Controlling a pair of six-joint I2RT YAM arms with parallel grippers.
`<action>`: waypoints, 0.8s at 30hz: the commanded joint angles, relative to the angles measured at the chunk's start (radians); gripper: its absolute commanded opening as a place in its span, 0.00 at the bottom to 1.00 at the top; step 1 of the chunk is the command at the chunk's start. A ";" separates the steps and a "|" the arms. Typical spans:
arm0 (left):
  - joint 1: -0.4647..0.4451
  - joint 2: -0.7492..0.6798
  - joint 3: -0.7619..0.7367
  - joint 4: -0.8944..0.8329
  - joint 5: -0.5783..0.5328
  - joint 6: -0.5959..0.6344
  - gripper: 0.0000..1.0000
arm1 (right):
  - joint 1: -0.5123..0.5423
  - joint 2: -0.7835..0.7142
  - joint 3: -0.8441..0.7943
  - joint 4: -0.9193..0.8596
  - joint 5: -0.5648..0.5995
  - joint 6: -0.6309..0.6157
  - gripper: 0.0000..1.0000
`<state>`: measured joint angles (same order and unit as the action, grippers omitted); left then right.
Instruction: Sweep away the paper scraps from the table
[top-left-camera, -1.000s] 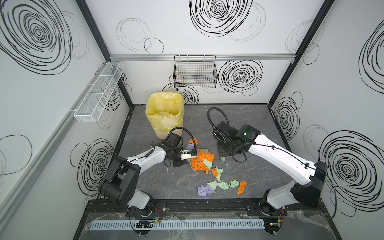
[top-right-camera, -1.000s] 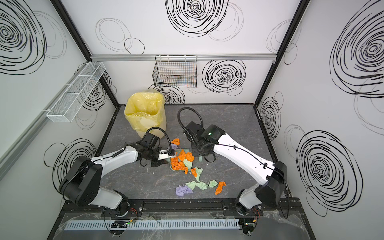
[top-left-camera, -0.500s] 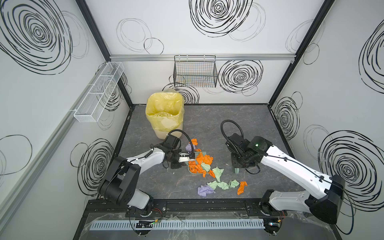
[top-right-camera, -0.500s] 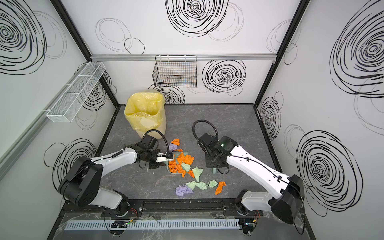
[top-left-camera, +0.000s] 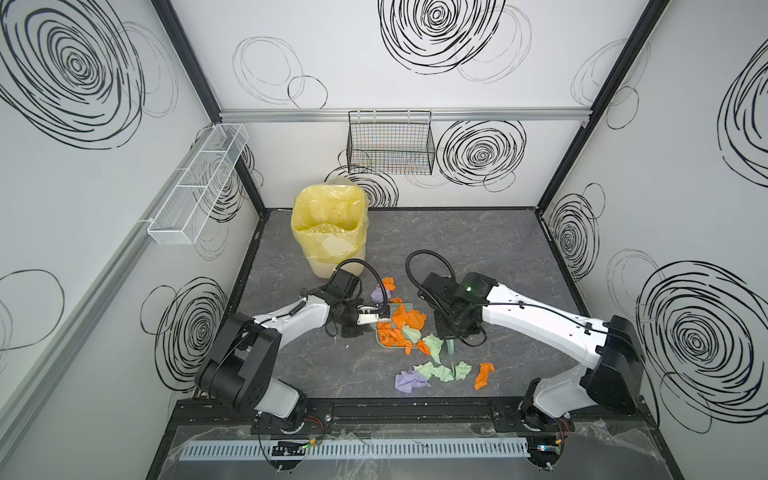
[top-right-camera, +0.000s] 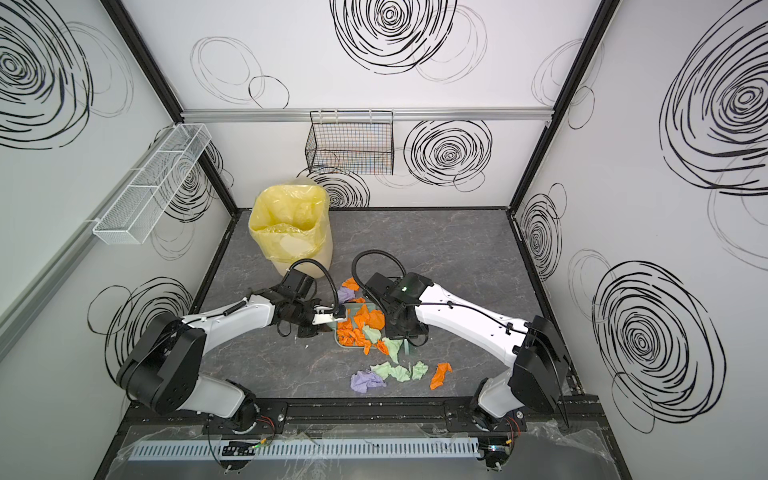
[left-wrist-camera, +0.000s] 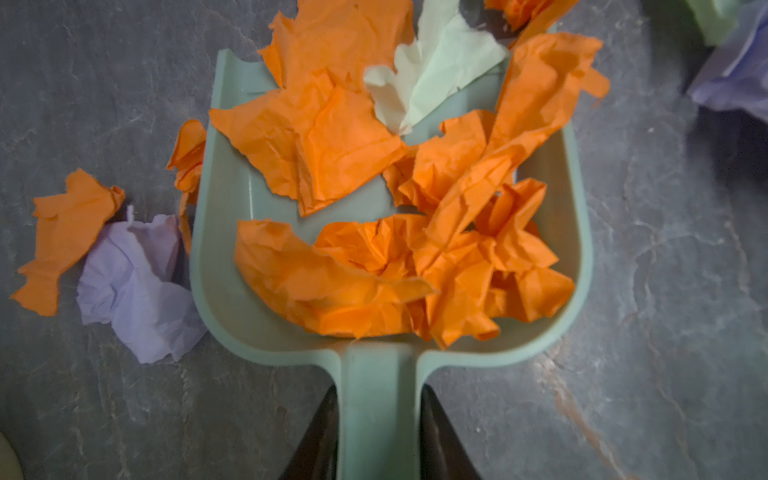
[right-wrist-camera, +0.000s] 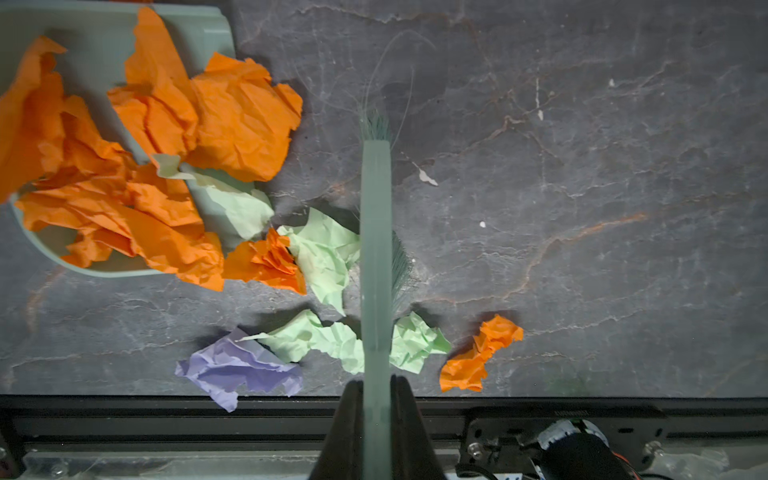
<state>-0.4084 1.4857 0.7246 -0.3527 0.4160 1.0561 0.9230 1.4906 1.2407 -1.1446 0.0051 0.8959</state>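
Both busy: left hand (left-wrist-camera: 377, 419) grips the dustpan (left-wrist-camera: 220, 291) handle, orange paper scraps (left-wrist-camera: 332, 145) heaped inside; right hand (right-wrist-camera: 376, 401) clamps the brush (right-wrist-camera: 376, 199) among green scraps on the worktop (right-wrist-camera: 582, 166).

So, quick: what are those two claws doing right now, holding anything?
The left gripper is closed on the dustpan handle.
The right gripper is closed on the brush handle.

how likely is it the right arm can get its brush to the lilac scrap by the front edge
Likely yes: the lilac scrap lies uncovered on the table, close to the brush in the right pincer; only pale green scraps lie between.
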 joint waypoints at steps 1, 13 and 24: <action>-0.006 -0.016 -0.014 -0.020 0.020 0.012 0.00 | 0.007 0.016 0.035 0.051 -0.007 0.032 0.00; -0.010 -0.013 -0.019 -0.011 0.032 0.002 0.00 | 0.004 0.082 0.119 0.149 -0.019 0.042 0.00; -0.006 0.003 -0.007 0.023 0.060 -0.035 0.00 | 0.013 0.139 0.230 0.112 -0.015 0.008 0.00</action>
<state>-0.4122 1.4853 0.7193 -0.3481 0.4347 1.0420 0.9268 1.6257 1.4399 -1.0042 -0.0273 0.9115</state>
